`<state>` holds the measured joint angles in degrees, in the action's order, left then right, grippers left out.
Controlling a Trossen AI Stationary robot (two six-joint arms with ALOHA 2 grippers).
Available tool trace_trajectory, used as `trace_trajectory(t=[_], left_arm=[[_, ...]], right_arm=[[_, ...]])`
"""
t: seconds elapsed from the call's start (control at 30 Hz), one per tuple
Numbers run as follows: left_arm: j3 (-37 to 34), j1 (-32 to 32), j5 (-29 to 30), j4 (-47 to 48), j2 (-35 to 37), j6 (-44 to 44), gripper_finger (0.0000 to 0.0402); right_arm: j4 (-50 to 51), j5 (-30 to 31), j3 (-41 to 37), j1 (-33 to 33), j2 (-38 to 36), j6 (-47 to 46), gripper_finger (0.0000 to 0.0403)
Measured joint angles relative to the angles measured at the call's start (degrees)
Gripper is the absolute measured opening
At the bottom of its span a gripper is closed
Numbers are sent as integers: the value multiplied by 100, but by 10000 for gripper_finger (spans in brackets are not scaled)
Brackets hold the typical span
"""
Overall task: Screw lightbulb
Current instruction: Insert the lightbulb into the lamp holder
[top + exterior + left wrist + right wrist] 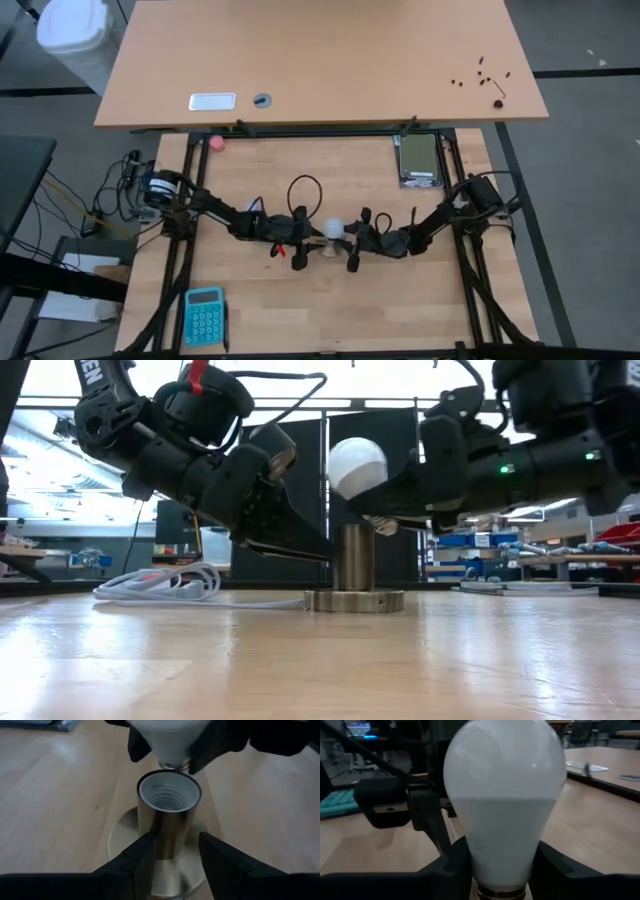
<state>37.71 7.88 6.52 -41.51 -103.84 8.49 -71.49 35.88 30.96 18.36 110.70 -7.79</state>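
Note:
The white lightbulb (357,467) hangs just above the open mouth of an upright metal socket (167,815). The socket stands by its round base disc (354,600) on the wooden table. My right gripper (502,870) comes from the table's right and is shut on the bulb. My left gripper (172,857) comes from the table's left and is part open at the socket. In the high view both grippers meet at mid-table, left (303,238) and right (350,240), with the bulb (333,230) between them. My left gripper has its two fingers part open just short of the socket's upright tube (165,840), low on the tube. The fingers come from the table's left, slanting a little downward. The socket stands upright with its base disc on the table. My right gripper pinches the bulb's tapering neck (502,862) between its two fingers (455,867), just above the screw base (500,893). The fingers come nearly level from the table's right. The bulb is lifted clear, globe up and slightly tilted, with its screw base (172,765) over the socket's far rim.
A white cord (160,585) lies coiled on the table behind my left arm. A pink ball (217,143) and a grey device (418,160) sit near the far edge, and a teal calculator (204,315) lies at the near left. A black cable (305,190) loops beside the socket.

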Motion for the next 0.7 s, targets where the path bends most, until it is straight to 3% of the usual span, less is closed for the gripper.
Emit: trace_trajectory(t=[0.47,0.7], left_arm=[[-2,-7,197,674,491,186,166],[-4,-7,442,1282,1162,-141,166]], right_arm=[[-722,-77,156,-71,148,682,154],[-796,-587,158,-169,168,521,154]])
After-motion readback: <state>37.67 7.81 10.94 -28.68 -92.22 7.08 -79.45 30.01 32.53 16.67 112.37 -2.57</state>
